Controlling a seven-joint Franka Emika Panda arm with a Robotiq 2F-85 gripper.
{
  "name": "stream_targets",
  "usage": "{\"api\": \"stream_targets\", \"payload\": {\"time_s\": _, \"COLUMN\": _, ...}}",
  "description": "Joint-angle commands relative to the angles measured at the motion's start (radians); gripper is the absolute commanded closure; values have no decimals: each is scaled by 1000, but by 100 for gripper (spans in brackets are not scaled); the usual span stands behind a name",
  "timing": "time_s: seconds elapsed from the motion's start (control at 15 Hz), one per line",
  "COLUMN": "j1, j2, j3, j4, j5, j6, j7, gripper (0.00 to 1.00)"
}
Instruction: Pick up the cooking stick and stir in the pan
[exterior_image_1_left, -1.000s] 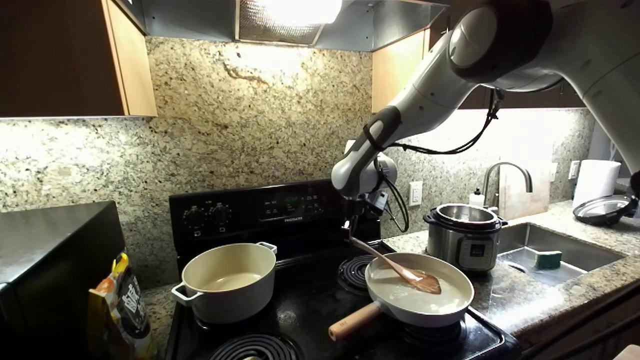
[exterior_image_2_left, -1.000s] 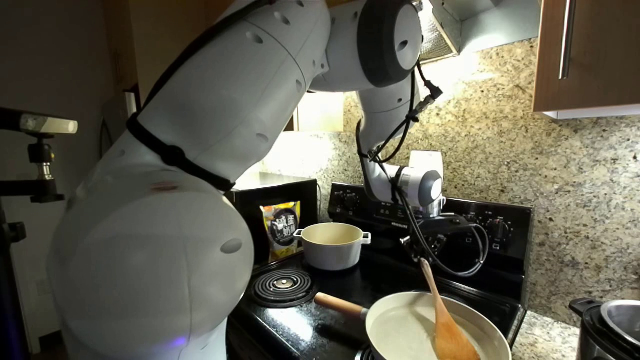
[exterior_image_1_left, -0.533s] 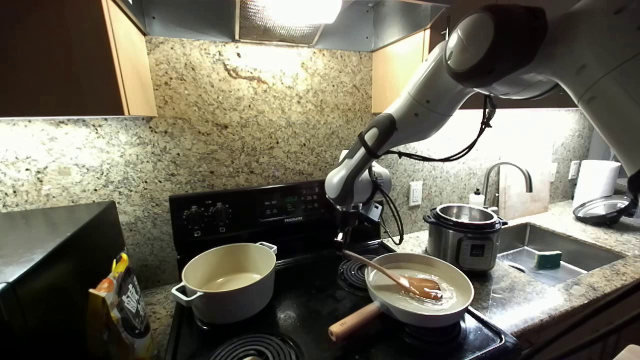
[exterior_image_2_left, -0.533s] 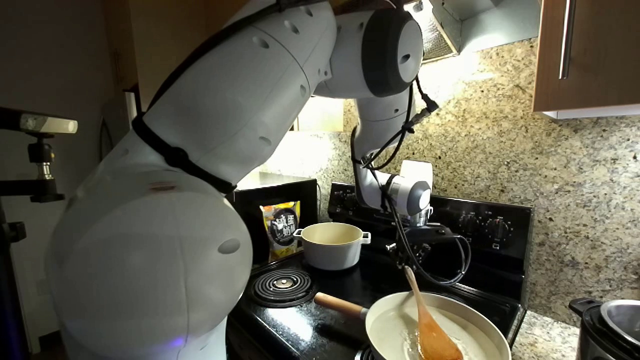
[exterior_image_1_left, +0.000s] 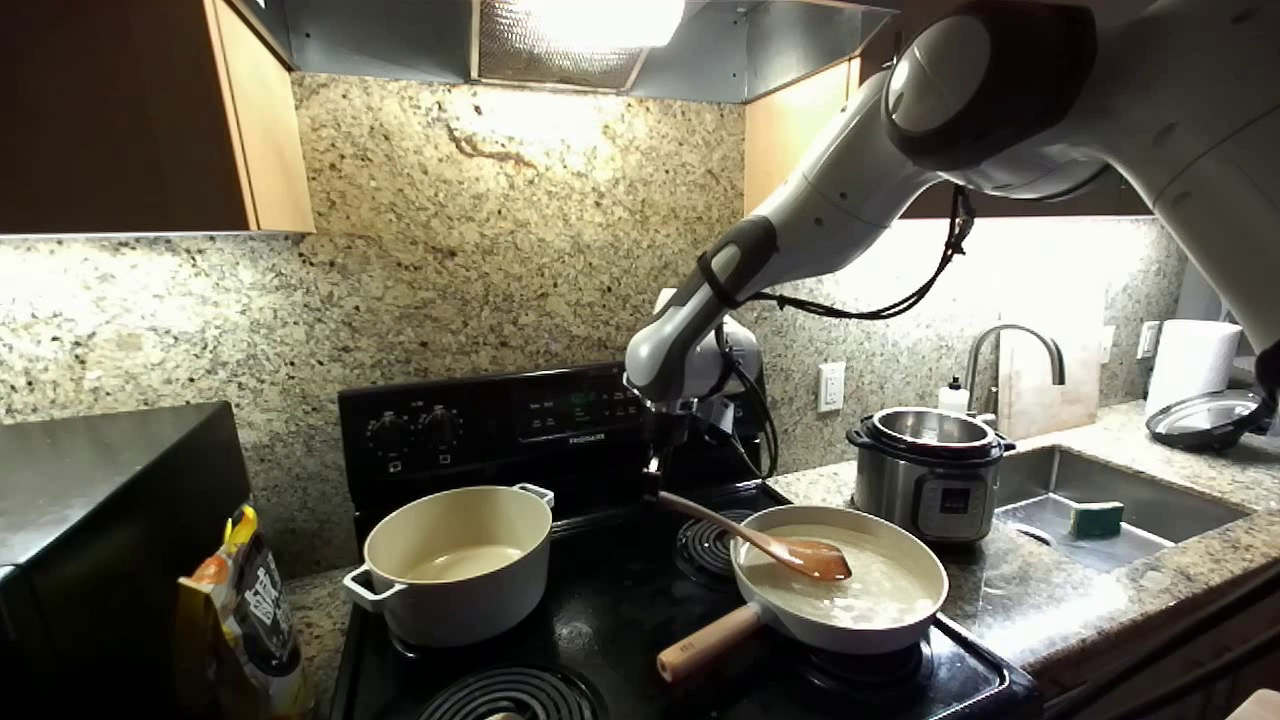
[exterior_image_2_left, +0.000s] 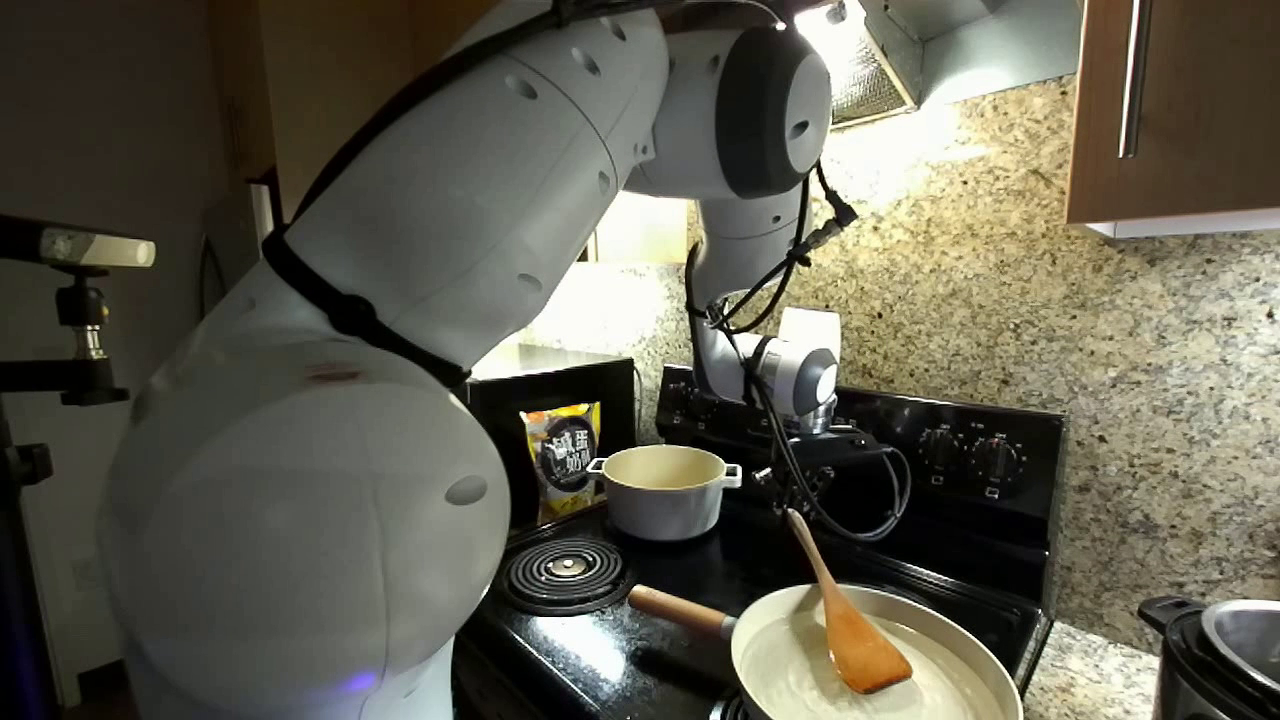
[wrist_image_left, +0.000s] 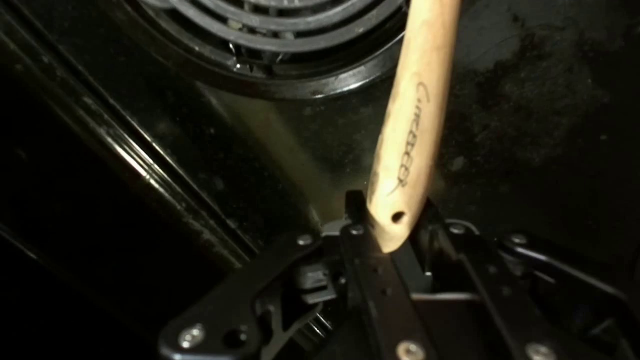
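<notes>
An exterior view slices off the near side of the frying pan (exterior_image_2_left: 748, 645) at the bottom edge; the electric pressure cooker (exterior_image_2_left: 1182, 650), right of the frying pan there, is cut off too; the coil burner (exterior_image_1_left: 868, 670) under the frying pan is mostly covered; the black jaws blend into the dark electric range (exterior_image_1_left: 620, 600) beyond the frying pan, so the wrist view settles it: they're closed on the tail end of the wooden spatula (wrist_image_left: 414, 125), whose wood hides part of their tips; the blade lies past that view's top edge; now look at that wooden spatula, slanting down, tail end high outside the frying pan's rim, broad flat blade low within it; reddish brown and glossy, darker along the lower edge; whether that edge meets the pale liquid (exterior_image_1_left: 870, 600) in the frying pan, I can't tell; close up the handle comes out paler, with a dark round hole near its tip and slanted dark lettering, hard to read; left of the frying pan, well apart, sits the cream two-handled pot (exterior_image_1_left: 470, 602).
</notes>
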Motion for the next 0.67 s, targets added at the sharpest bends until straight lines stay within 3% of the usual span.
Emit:
{"api": "stream_targets", "payload": {"time_s": 0.0, "j1": -19, "j2": -12, "j3": 13, "j4": -8, "j5": 15, "j6": 48, "j7": -78, "gripper": 90}}
{"api": "stream_targets", "payload": {"time_s": 0.6, "j1": -119, "j2": 6, "j3": 46, "j4": -95, "j5": 14, "j6": 332, "j7": -145, "gripper": 90}}
